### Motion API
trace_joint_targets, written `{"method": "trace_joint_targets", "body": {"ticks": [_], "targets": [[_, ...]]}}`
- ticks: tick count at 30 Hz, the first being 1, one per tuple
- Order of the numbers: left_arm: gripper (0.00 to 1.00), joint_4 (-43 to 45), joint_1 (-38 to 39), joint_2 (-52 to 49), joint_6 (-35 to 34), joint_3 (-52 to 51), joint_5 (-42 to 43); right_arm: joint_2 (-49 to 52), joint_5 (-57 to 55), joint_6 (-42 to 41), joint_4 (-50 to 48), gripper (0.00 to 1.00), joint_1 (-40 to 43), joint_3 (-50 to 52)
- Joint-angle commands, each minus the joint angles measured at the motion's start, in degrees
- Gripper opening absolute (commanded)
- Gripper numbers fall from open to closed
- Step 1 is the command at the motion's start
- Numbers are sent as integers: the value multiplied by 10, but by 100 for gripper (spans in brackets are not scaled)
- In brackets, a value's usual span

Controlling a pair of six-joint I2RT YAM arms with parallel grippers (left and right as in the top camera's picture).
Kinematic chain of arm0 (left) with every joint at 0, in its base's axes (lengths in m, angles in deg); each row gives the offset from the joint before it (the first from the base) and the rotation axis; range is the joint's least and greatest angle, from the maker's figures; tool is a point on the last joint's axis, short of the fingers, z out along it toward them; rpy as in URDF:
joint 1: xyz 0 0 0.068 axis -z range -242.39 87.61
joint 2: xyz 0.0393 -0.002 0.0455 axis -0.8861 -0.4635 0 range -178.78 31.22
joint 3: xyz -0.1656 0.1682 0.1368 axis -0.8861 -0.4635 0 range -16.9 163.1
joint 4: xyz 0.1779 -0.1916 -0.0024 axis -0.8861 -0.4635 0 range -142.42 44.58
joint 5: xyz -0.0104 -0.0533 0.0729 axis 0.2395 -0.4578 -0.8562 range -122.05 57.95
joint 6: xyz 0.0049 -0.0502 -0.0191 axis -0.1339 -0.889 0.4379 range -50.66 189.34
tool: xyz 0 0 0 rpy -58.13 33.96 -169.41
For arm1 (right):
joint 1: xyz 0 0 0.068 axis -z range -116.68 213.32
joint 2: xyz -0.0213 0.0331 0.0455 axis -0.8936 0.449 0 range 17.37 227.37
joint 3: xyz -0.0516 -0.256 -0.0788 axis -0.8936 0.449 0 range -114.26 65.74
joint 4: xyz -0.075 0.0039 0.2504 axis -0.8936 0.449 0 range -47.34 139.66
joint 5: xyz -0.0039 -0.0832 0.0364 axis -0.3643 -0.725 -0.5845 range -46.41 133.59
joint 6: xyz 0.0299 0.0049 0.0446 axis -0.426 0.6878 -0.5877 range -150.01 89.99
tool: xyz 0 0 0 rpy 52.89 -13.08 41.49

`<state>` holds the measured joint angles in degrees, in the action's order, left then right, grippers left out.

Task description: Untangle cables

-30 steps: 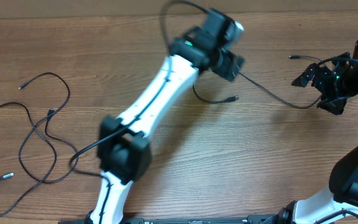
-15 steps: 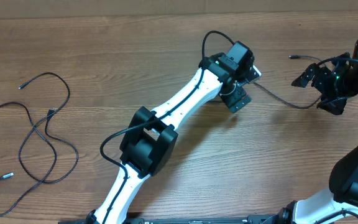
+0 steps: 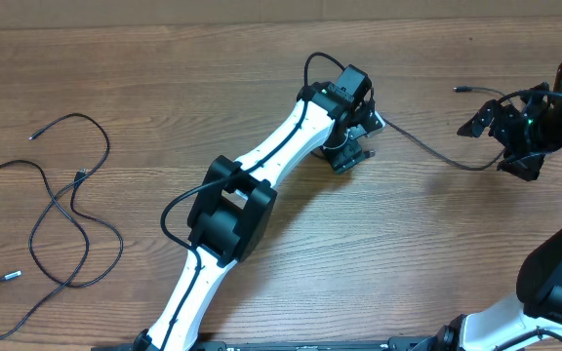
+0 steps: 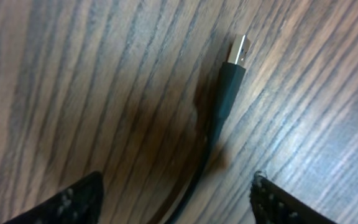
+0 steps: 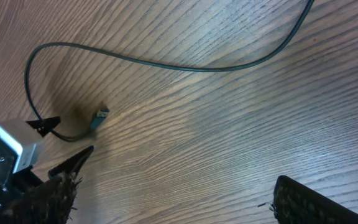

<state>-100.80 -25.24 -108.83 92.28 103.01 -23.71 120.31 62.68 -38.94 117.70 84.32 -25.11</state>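
- Compared with a second ago, the left claw (image 3: 344,156) has been brought from farther back on the surface (image 3: 164,78) down over the free end of one cable (image 3: 427,149). That end was lying uncovered then.
- This is judged to be the approach to a first grip on this cable, so that it can be drawn away. No grip is made yet.
- The left claw is spread wide. In its own view the fingers (image 4: 79,199) are seen at the two lower corners, and the plug (image 4: 239,50) lies flat on the surface just ahead of the left claw, touched by nothing.
- From the left claw the cable runs to the right, toward the right claw (image 3: 498,141), which has not been moved.
- The right claw is also seen wide open in its own view, with nothing between its fingers.
- The other cables (image 3: 71,200) lie well apart to the left of the left claw, in loose crossing loops, unchanged.
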Motion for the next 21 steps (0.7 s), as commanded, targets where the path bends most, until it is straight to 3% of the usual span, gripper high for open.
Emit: {"method": "trace_joint_targets", "body": {"ticks": [1,5,8,17,18,21], "targets": [[72,7,4,-13,8,2,2,1,1,5,-2,100,0,-10],[69,8,5,-21,1,2,3,1,1,5,-2,100,0,-10],[60,2,5,-25,1,-2,3,1,1,5,-2,100,0,-10],[56,4,5,-25,-3,-69,2,1,1,5,-2,100,0,-10],[53,3,5,-25,-3,-77,1,1,1,5,-2,100,0,-10],[15,2,5,-25,-14,-92,-3,1,1,5,-2,100,0,-10]]}}
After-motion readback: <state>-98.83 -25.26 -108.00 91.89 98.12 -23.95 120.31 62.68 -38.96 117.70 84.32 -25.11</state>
